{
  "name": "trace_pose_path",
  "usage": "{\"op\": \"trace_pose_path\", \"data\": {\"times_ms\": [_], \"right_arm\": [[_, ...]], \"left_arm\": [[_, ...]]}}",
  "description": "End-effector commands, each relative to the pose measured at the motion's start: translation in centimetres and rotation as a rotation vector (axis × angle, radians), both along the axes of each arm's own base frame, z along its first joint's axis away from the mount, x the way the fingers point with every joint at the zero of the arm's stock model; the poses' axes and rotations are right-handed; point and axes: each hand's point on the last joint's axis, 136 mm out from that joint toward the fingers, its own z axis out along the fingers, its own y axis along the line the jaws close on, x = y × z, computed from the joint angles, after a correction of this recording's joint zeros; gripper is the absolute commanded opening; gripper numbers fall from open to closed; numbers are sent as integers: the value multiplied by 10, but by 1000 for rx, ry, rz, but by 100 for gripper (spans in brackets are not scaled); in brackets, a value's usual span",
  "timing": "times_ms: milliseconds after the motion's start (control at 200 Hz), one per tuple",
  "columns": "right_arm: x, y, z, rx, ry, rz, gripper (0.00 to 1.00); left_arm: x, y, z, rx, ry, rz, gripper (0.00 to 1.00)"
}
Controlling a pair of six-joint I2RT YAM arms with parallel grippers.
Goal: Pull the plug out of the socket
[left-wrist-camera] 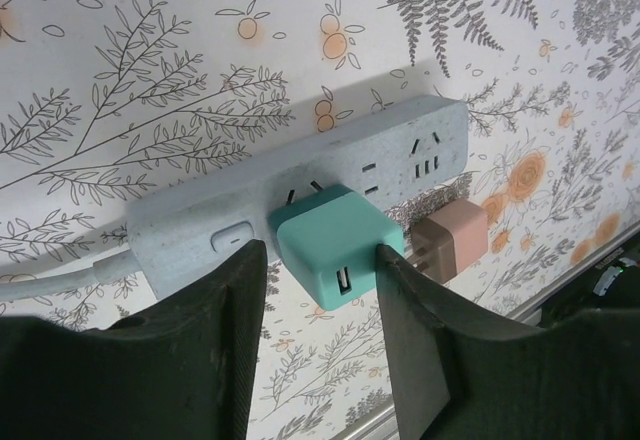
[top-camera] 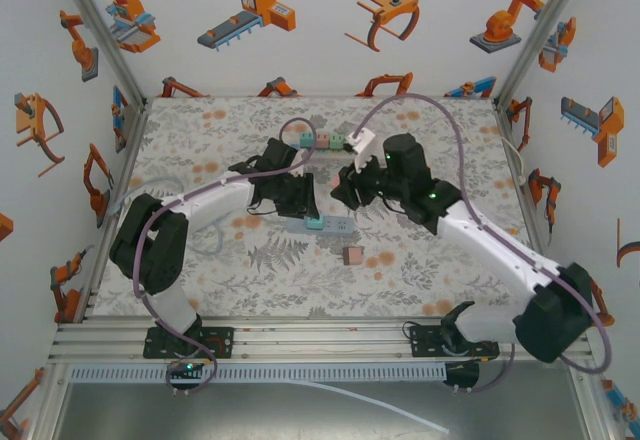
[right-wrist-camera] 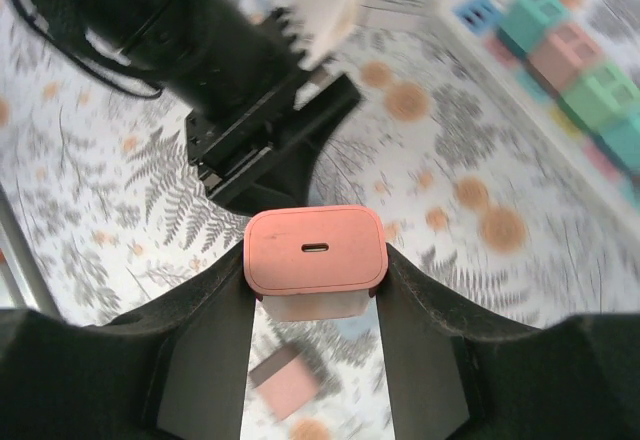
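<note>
My right pincer [right-wrist-camera: 315, 280] pinches a pink plug [right-wrist-camera: 315, 248], held above the worktop [right-wrist-camera: 100, 220]. My left pincer [left-wrist-camera: 320, 256] straddles the teal plug [left-wrist-camera: 332, 235] against the power strip [left-wrist-camera: 190, 230]. I cannot tell whether it grips. The plug still sits in the strip's socket.

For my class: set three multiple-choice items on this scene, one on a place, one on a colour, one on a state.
1. Where is the brown plug?
A. on the table, beside the power strip
B. seated in the strip
C. in a gripper

2. What colour is the held plug in the right gripper?
A. teal
B. pink
C. white

3. The teal plug is:
A. out on the table
B. still in the strip's socket
C. under the strip

Key: 1 A, it lies by the strip's end. 2 B, a pink face sits between the fingers. 3 B, it still sits in the strip.
</note>
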Motion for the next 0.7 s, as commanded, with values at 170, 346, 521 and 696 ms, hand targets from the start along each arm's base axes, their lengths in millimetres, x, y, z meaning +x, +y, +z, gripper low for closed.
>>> {"op": "trace_pose_path", "data": {"times_ms": [170, 346, 521, 696], "right_arm": [[-30, -102, -54, -7, 464, -623, 2], [-45, -107, -99, -44, 658, -688, 3], [-41, -104, -146, -110, 770, -740, 5], [-33, -97, -186, -158, 842, -776, 10]], "left_arm": [[-3, 11, 30, 39, -32, -43, 52], [-13, 8, 93, -78, -199, -116, 56], [-49, 11, 153, -202, -406, -233, 59], [-93, 19, 187, -279, -567, -351, 60]]}}
